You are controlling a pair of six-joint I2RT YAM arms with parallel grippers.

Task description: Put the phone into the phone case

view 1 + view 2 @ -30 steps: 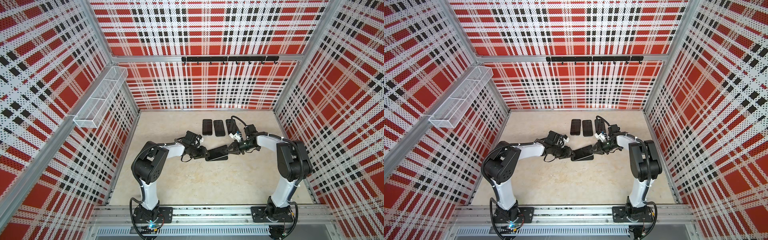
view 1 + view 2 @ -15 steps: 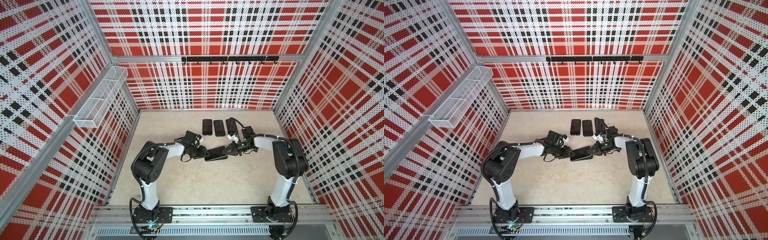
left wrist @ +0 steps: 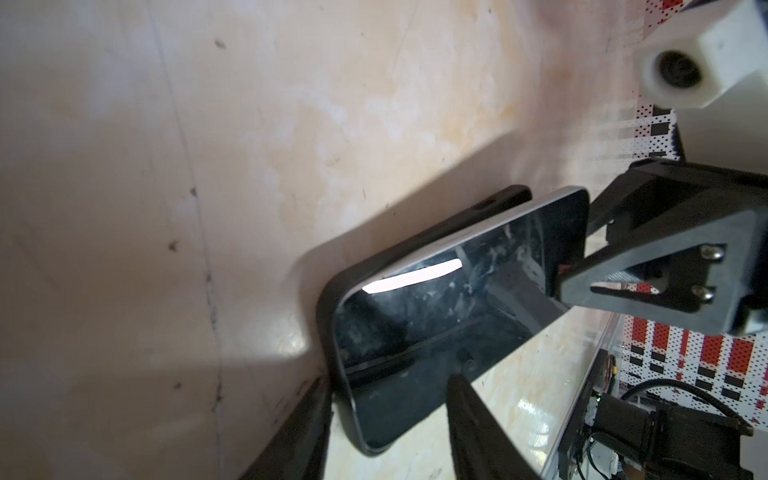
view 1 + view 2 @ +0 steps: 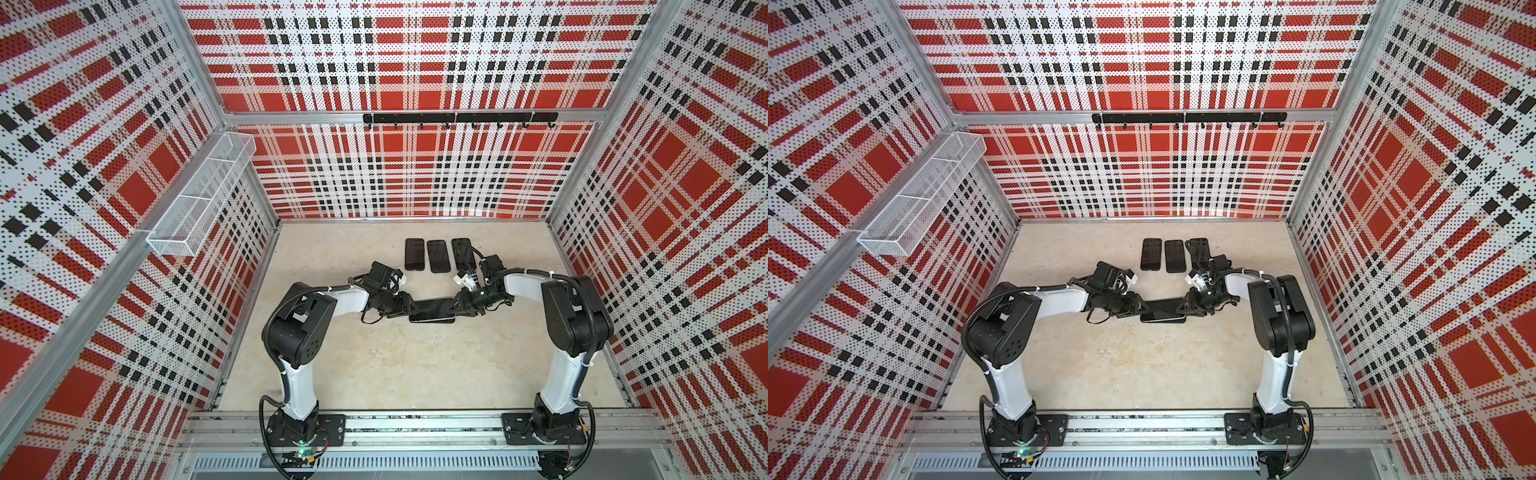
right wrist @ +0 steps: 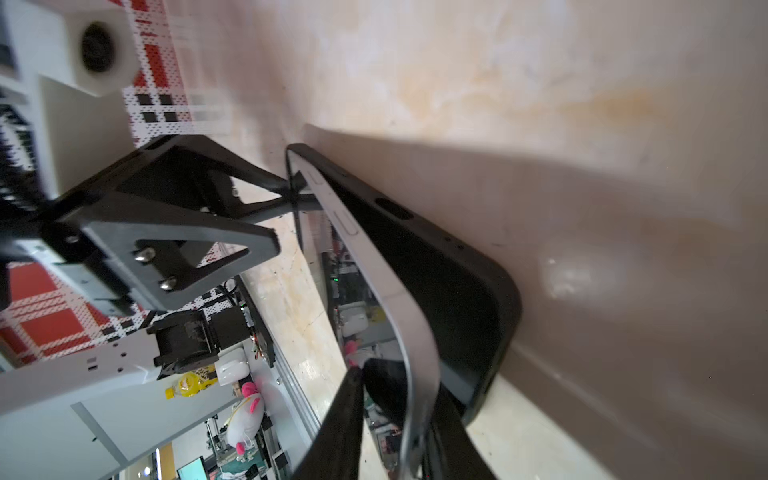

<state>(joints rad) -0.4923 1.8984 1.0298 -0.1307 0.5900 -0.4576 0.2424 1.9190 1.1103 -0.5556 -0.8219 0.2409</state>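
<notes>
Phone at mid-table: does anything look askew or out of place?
Yes. The phone sits crooked in the phone case: one end is down inside, the other is raised above the rim, so it is not seated.

Bright, even light from above; the wrist views are harsher and softer.
In both top views the plaid walls bow at the edges, and shadows on the table (image 4: pixel 374 365) (image 4: pixel 1142 365) are faint. In the left wrist view the phone (image 3: pixel 436 328) screen carries a white strip of glare, and the phone case (image 3: pixel 326 324) throws a broad, soft shadow. The right wrist view smears toward its edges.
</notes>
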